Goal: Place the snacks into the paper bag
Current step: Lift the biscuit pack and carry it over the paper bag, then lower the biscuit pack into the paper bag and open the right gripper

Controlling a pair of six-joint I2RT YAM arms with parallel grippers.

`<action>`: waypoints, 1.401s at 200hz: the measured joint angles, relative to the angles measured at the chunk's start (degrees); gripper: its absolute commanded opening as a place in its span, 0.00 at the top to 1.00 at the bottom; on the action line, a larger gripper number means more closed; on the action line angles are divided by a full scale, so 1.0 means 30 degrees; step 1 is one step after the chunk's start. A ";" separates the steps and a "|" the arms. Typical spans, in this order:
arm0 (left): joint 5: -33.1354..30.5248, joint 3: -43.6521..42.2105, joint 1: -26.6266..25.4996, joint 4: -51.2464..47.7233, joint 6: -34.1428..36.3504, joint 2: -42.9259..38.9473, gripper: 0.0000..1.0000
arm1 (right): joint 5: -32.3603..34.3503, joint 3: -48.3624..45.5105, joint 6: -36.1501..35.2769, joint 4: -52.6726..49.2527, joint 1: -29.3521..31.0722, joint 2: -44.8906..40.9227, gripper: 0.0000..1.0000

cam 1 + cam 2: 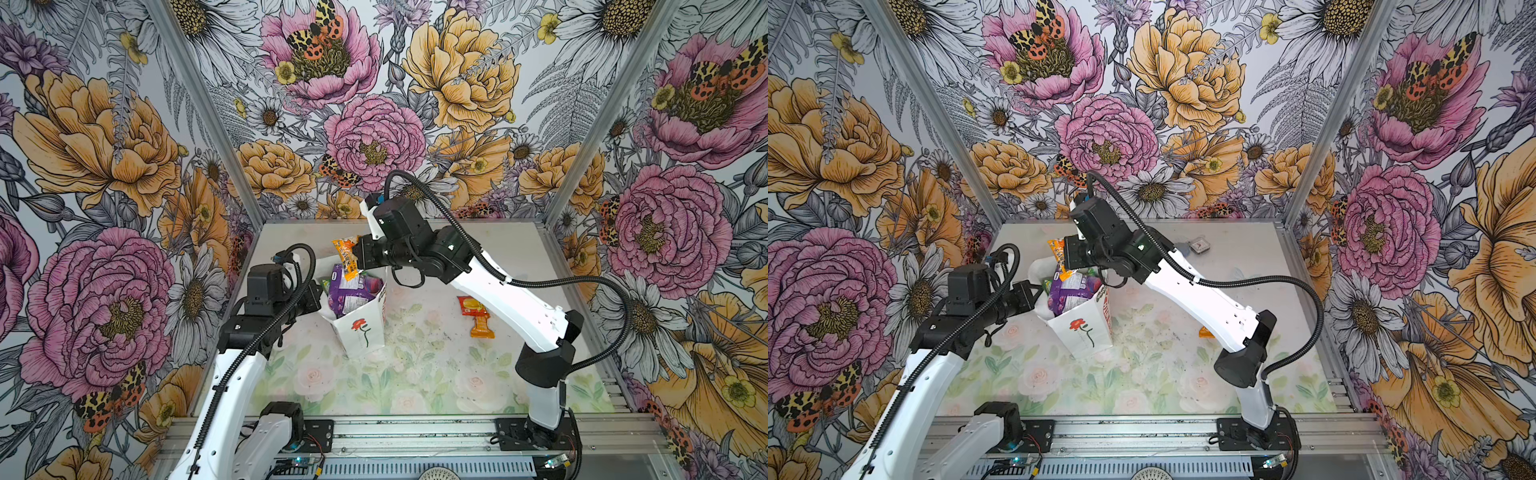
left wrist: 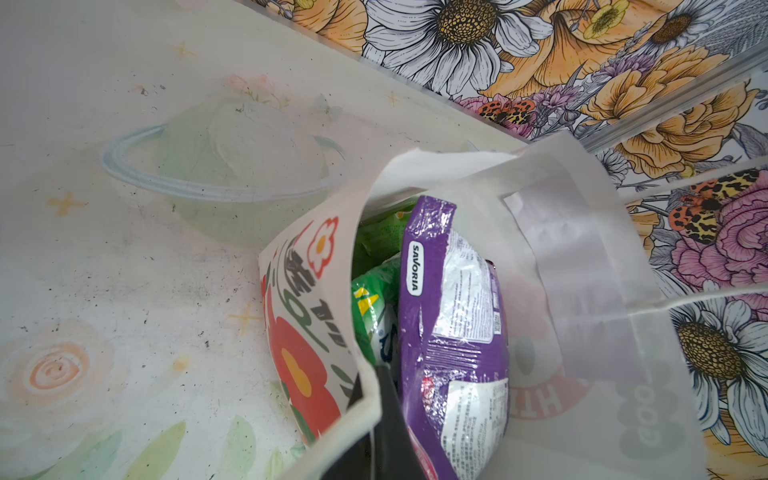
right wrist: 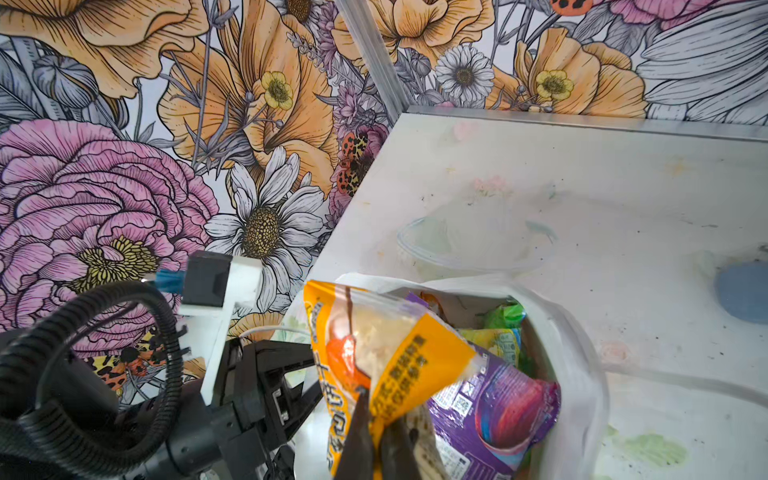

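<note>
mostly done: paper bag (image 1: 360, 334) stands mid-table holding purple pouch (image 1: 353, 291) and green packets (image 2: 374, 307); left gripper (image 1: 316, 296) pinches its rim, right gripper (image 3: 376, 415) pinches an orange packet (image 1: 347, 257) over it; two loose packets (image 1: 471, 305) lie outside

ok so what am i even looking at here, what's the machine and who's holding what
Two robot arms stand at the front of a table, each ending in two-fingered jaws. The two wide pictures look down from two overhead cameras; the two close-ups come from cameras on the arms' wrists. In the middle stands a white paper bag, already holding a purple pouch and green packets. The left jaws pinch the bag's rim; the right jaws hold an orange packet over its mouth. Two more snacks, a red-yellow packet and a small orange packet, lie on the table.
</note>
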 measured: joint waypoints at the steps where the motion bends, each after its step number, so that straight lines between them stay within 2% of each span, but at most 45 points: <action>1: 0.0000 0.0000 0.0000 0.0000 0.0000 0.0000 0.96 | 0.0007 0.0015 0.0000 -0.0022 0.0007 0.0036 0.96; 165: 0.0036 0.0000 0.0000 0.0000 0.0000 0.0000 0.96 | -0.0379 0.0262 0.0022 -0.0692 0.0415 0.3599 0.95; 280: 0.0029 -0.0073 0.0015 0.0007 0.0000 -0.0015 0.96 | 0.0007 -0.0073 0.0372 0.0379 0.0539 0.4860 0.92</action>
